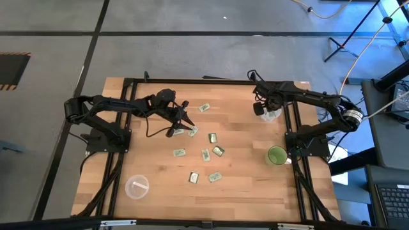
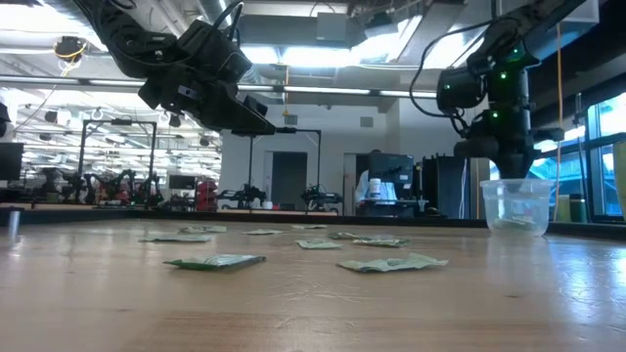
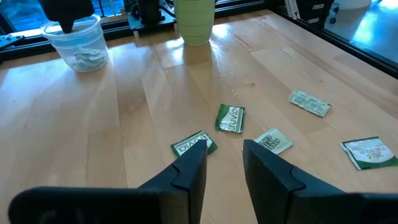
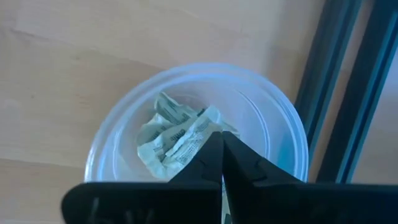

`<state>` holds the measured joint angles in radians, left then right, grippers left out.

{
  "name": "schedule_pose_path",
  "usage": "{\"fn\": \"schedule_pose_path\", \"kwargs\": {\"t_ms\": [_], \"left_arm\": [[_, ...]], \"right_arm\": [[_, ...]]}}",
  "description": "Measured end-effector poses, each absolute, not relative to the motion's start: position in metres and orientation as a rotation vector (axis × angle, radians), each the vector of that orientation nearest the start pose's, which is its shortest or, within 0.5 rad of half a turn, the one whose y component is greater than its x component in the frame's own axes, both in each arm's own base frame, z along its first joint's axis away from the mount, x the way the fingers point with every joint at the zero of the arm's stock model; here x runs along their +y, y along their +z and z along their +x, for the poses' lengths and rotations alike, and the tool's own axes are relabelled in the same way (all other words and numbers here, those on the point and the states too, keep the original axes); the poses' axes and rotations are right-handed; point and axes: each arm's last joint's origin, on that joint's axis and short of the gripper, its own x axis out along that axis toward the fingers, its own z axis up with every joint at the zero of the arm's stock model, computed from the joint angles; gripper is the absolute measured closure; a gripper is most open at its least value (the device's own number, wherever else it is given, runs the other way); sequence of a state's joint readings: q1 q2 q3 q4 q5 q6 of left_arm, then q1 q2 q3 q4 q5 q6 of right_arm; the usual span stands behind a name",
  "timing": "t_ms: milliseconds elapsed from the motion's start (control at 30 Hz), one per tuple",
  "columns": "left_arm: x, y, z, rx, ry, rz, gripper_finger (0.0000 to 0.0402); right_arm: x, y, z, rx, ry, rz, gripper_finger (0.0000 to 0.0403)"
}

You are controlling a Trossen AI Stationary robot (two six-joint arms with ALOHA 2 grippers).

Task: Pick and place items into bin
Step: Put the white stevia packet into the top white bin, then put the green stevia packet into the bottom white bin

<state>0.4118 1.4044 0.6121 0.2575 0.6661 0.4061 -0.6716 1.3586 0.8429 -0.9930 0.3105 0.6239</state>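
Several small pale green and white packets (image 1: 205, 154) lie flat around the middle of the wooden table, and they show close up in the left wrist view (image 3: 230, 118). My left gripper (image 1: 181, 119) hovers open above the packets nearest the table's left side (image 3: 194, 144); the low view shows it well clear of the table (image 2: 262, 119). A clear plastic cup (image 1: 268, 112) stands near the table's far right corner with crumpled packets inside (image 4: 177, 134). My right gripper (image 4: 222, 142) hangs shut over the cup's mouth (image 2: 515, 186), pointing down.
A pale green cup (image 1: 277, 155) stands by the table's right edge, nearer than the clear cup. A clear round lid (image 1: 137, 186) lies near the near left corner. Black frame rails (image 1: 295, 137) run along both sides of the table.
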Motion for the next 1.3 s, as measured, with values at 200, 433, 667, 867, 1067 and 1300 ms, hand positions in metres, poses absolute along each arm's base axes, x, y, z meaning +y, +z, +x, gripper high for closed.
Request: {"fn": "schedule_pose_path", "kwargs": {"t_ms": [200,433,667,867,1067,1300], "left_arm": [[0.091,0.185,0.254,0.4,-0.334,0.122,0.03],[0.091,0.185,0.254,0.4,-0.335,0.122,0.03],[0.091,0.185,0.254,0.4,-0.335,0.121,0.03],[0.091,0.185,0.254,0.4,-0.334,0.121,0.03],[0.091,0.184,0.253,0.412,-0.337,0.114,0.03],[0.09,0.181,0.251,0.445,-0.351,0.123,0.03]], "right_arm": [[-0.14,0.198,0.162,1.241,-1.246,0.732,0.0379],[-0.14,0.201,0.163,1.25,-1.249,0.733,0.0315],[-0.145,0.228,0.171,1.205,-1.242,0.727,0.0291],[-0.142,0.262,0.193,1.077,-1.176,0.683,0.0293],[-0.128,0.285,0.215,0.979,-1.074,0.625,0.0293],[-0.088,0.278,0.256,0.807,-0.8,0.452,0.0293]]}}
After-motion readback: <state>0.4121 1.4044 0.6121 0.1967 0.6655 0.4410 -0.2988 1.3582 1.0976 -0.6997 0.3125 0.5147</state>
